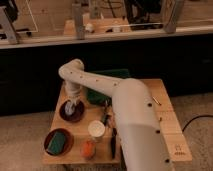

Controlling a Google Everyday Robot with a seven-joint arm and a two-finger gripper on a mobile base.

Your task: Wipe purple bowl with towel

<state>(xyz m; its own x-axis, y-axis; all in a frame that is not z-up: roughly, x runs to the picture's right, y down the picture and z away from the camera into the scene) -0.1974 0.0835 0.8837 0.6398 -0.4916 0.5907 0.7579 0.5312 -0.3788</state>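
The purple bowl (73,112) sits on the left part of the small wooden table (165,117). A pale towel (70,106) lies in it, right under the gripper (71,102), which points straight down into the bowl from the white arm (95,80). The arm reaches in from the lower right and hides the table's middle.
A reddish-brown bowl (58,142) holding a green sponge (58,141) stands at the front left. A white cup (96,129) and an orange object (88,149) sit near the front edge. Dark utensils (105,115) lie by the cup. A green bin (102,85) is behind.
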